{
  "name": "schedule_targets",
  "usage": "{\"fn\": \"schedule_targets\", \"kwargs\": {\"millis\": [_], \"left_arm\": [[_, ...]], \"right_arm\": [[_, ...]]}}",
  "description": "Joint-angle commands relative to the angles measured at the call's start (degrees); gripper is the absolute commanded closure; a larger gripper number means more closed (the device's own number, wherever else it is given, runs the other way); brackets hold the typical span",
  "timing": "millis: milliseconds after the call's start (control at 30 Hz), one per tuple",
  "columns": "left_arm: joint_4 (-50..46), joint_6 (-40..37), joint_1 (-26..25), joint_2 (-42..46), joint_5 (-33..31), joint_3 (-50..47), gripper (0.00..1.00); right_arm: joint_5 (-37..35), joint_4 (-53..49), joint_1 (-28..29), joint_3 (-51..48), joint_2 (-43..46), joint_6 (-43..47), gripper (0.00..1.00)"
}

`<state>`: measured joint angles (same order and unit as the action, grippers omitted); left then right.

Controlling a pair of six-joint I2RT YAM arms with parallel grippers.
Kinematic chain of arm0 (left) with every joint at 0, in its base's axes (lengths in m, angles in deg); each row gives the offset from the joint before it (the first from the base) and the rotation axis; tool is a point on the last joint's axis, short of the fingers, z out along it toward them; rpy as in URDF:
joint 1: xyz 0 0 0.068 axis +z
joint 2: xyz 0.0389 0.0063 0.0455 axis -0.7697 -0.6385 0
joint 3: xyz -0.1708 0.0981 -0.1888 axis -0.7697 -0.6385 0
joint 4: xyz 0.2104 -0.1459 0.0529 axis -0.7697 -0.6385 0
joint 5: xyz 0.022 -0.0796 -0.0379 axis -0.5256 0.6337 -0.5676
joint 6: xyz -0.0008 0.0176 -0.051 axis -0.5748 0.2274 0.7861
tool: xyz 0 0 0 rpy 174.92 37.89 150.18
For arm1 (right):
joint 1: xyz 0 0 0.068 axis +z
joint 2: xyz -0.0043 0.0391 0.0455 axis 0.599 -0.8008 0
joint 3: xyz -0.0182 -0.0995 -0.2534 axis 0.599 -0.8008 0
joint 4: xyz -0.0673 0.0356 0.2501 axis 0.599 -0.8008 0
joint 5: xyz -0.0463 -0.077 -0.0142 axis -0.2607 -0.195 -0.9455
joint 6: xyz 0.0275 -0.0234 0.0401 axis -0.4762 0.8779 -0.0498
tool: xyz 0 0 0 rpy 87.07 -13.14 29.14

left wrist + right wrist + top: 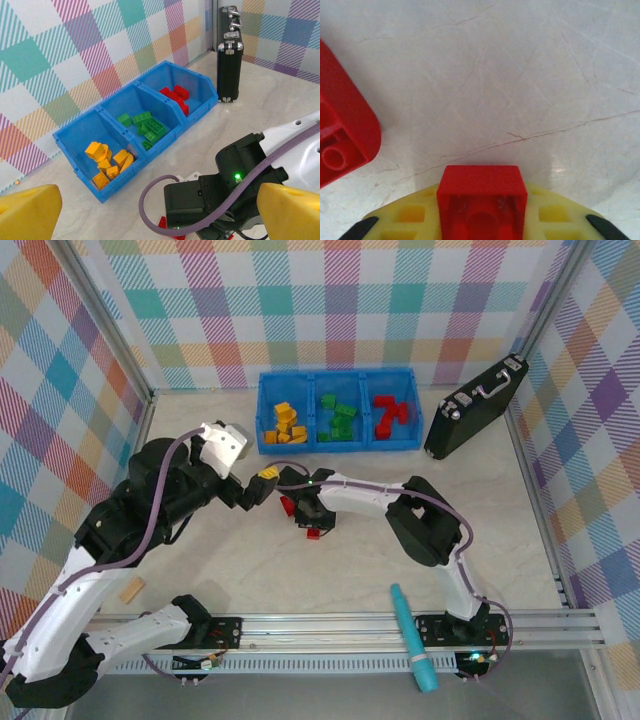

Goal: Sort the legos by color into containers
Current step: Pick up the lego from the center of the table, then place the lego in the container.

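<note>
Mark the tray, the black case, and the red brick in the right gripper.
tray [365, 447]: top view, front wall.
black case [475, 410]: top view, middle of its broad side.
red brick [481, 180]: right wrist view, its flat upper face.

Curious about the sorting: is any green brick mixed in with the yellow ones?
No, the yellow bricks lie by themselves, and a wall of the tray parts them from the green bricks.

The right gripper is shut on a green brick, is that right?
Not quite. The brick in the right gripper is red, not green. The right wrist view shows it clamped there.
</note>
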<state>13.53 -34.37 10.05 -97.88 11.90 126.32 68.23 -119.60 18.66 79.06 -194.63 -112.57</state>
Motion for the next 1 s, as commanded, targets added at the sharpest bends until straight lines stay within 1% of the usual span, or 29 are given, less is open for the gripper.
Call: {"fn": "schedule_targets", "kwargs": {"millis": [0, 167, 233, 333, 467, 567, 667, 833, 967], "left_arm": [[0.44, 0.31, 0.73, -0.86, 0.12, 2.19, 0.00], [-0.41, -0.60, 0.72, -3.32, -0.73, 3.82, 0.00], [-0.75, -1.00, 0.73, -4.38, -1.11, 4.52, 0.00], [-0.90, -1.52, 0.79, -6.07, -2.21, 5.66, 0.00], [-1.35, -2.44, 0.96, -8.11, -2.61, 7.28, 0.00], [-1.18, -2.81, 0.98, -9.70, -3.86, 8.37, 0.00], [-2.51, -3.50, 1.16, -11.61, -3.93, 9.69, 0.00], [-2.96, -3.99, 1.43, -14.27, -4.95, 10.56, 0.00], [-2.93, -4.21, 1.68, -16.45, -5.75, 11.67, 0.00]], "right_arm": [[2.60, -2.28, 0.61, -4.47, 0.98, 3.19, 0.74], [-2.03, -6.96, -1.17, -9.50, 8.91, 10.23, 0.74], [-5.07, -9.29, -3.48, -11.07, 13.33, 14.05, 0.73], [-8.68, -10.48, -8.59, -11.93, 19.40, 20.26, 0.70], [-9.97, -5.68, -17.42, -11.17, 23.60, 29.48, 0.69], [-10.94, -2.82, -23.28, -6.63, 21.97, 37.40, 0.69], [-12.46, 1.30, -27.07, -1.77, 18.39, 43.95, 0.70], [-13.77, 3.95, -31.11, 7.66, 10.20, 46.61, 0.69], [-11.33, 7.07, -34.22, 12.93, 4.29, 46.56, 0.69]]}}
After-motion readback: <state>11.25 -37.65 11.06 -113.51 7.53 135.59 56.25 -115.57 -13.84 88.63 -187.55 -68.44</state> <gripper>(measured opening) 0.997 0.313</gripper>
